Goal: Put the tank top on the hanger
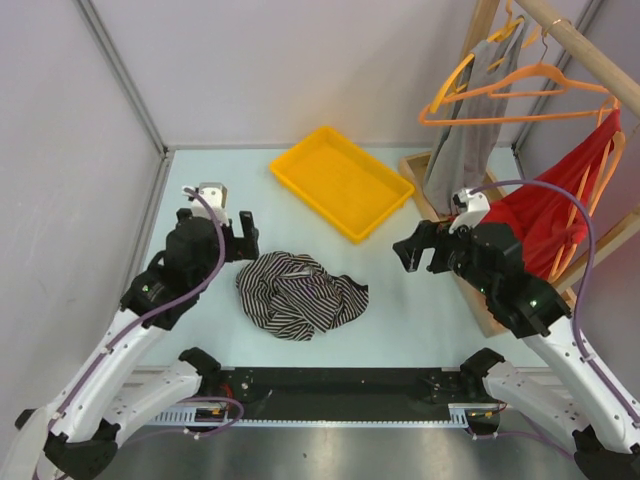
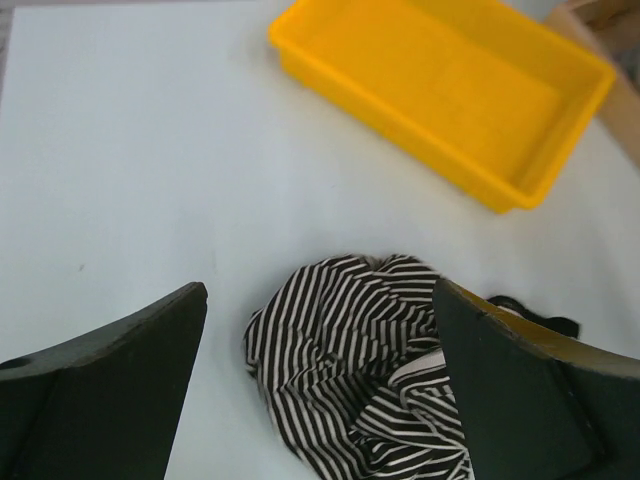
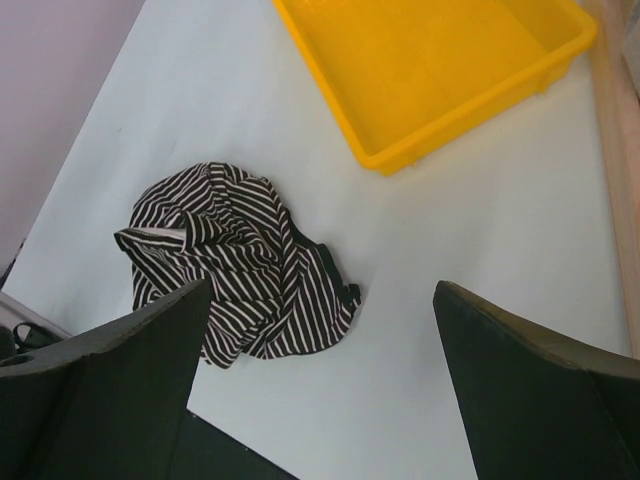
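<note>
Top external view: we judge the pick not yet begun, with the tank top [image 1: 300, 295] crumpled at centre frame between the left gripper [image 1: 237, 240] and right gripper [image 1: 418, 255], both spread and empty; next we need a strap grasp, the hanger [image 1: 540, 116] waiting upper right.

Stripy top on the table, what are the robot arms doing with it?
The arms are meant to put the tank top on the hanger, but nothing is picked up yet. The tank top lies crumpled on the table between them. The left pincer and right pincer hover open on either side, holding nothing. The hanger hangs on the rack, back right.
</note>
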